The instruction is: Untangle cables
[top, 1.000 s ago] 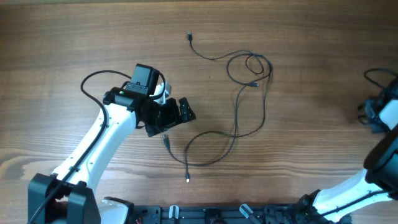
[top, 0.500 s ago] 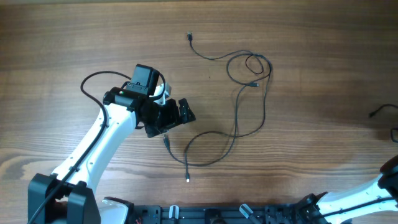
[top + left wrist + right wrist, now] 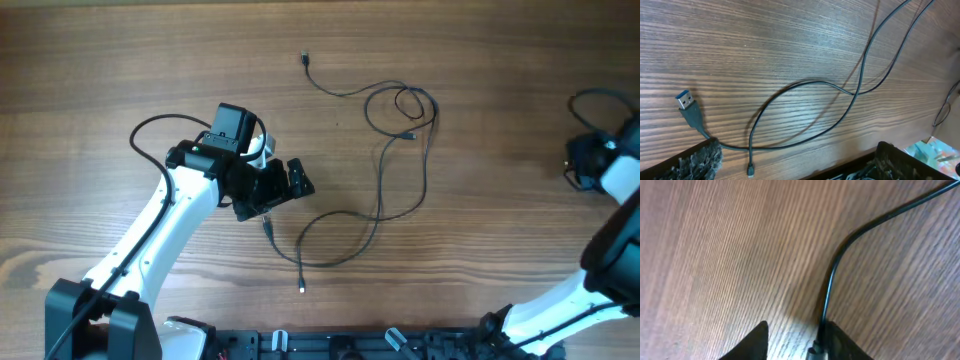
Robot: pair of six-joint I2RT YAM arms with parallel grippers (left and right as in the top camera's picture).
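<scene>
Only blurred fingertips of the right gripper (image 3: 792,342) show — the bottom edge cuts the rest. The cables (image 3: 805,82) run off the left wrist view's top edge, their far ends unseen.

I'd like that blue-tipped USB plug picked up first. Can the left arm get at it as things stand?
Probably yes. The USB plug lies flat on the table just ahead of the left arm's open fingers, with nothing over it; only its own thin cable trails off.
</scene>
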